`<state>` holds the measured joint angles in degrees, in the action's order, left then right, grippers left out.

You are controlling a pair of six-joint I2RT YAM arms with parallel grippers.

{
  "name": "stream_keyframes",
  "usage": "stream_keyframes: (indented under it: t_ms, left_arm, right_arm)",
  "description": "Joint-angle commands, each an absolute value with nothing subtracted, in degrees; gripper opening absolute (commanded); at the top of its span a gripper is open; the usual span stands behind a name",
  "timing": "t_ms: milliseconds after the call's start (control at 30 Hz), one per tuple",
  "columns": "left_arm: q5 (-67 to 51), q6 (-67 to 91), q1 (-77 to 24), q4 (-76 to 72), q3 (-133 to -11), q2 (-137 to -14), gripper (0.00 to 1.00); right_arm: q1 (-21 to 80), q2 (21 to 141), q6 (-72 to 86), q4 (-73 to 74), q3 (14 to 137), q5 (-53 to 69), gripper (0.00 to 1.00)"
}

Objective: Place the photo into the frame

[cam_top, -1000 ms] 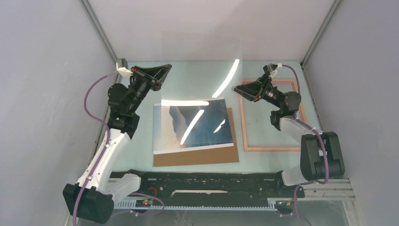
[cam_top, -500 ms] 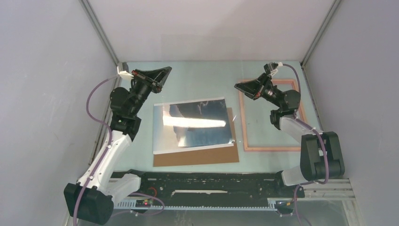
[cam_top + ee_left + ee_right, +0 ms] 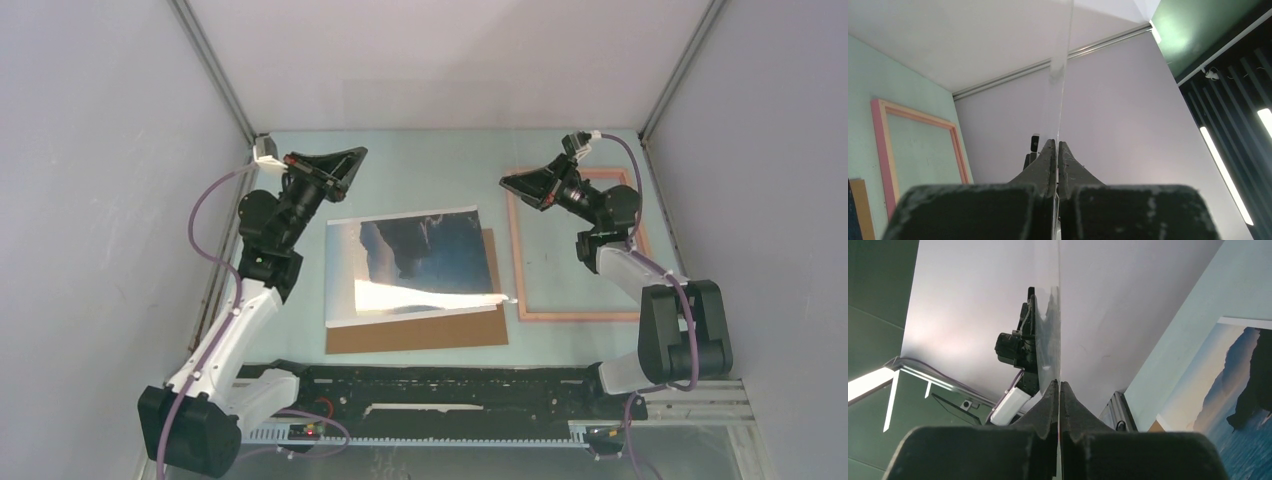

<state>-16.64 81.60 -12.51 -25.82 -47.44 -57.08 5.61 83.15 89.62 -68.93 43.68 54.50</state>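
The photo (image 3: pixel 420 258), a sea and dark cliff print with a white border, lies flat at the table's middle on a brown cardboard sheet (image 3: pixel 420 334); it also shows in the right wrist view (image 3: pixel 1233 390). The salmon-pink frame (image 3: pixel 521 260) lies flat to its right, under the right arm. A clear, see-through sheet (image 3: pixel 1060 80) hangs in the air above the photo, edge-on in both wrist views and throwing a glare near the photo's front edge. My left gripper (image 3: pixel 352 158) is shut on its left edge, my right gripper (image 3: pixel 506 183) on its right edge.
White enclosure walls stand close on the left, right and back. A black rail (image 3: pixel 430 385) with the arm bases runs along the near edge. The frame's pink rail (image 3: pixel 879 145) shows at the left in the left wrist view.
My right gripper has closed on the clear sheet's right edge. The sheet has shifted a little over the photo, and its glare has slid to the photo's front edge.
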Motion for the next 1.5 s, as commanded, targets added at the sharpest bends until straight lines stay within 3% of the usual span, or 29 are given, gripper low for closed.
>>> stream_keyframes:
  t_ms: [0,100,233,300,467,567,700,1000,1467]
  left_arm:
    - [-16.75,81.87,-13.16,-29.11,-45.67,-56.03,0.00]
    - [-17.70,79.43,-13.18,-27.30,-45.27,-56.41,0.04]
    - [-18.30,75.12,-13.10,-23.22,-43.29,-56.19,0.50]
    - [-17.82,73.63,-13.11,-21.23,-41.98,-56.02,0.65]
    - [-14.77,63.78,-12.40,-5.06,-41.09,-54.44,0.99]
    - [-12.70,57.39,-11.41,4.75,-40.52,-53.10,1.00]
    - [-15.17,52.12,-10.81,6.43,-38.32,-50.91,1.00]
    - [-19.35,43.98,-11.34,9.45,-36.87,-46.46,0.99]
    - [-18.48,35.82,-19.42,11.24,-41.44,-54.06,0.98]
  right_arm:
    - [5.60,81.96,85.65,-66.22,46.80,54.66,0.00]
    - [4.82,79.48,76.70,-56.71,47.31,55.16,0.00]
    - [5.03,75.63,52.03,-27.58,53.17,59.32,0.00]
    - [4.71,74.44,46.78,-27.08,53.62,63.26,0.00]
    - [-2.04,78.43,42.41,-7.55,60.89,69.32,0.00]
    - [-6.36,82.92,35.46,4.02,64.16,71.45,0.00]
    - [-11.03,86.98,25.27,16.59,65.86,72.41,0.00]
    - [-20.74,103.39,-7.73,60.16,84.48,61.99,0.00]
    - [-27.07,102.59,-11.64,55.17,84.14,55.56,0.00]
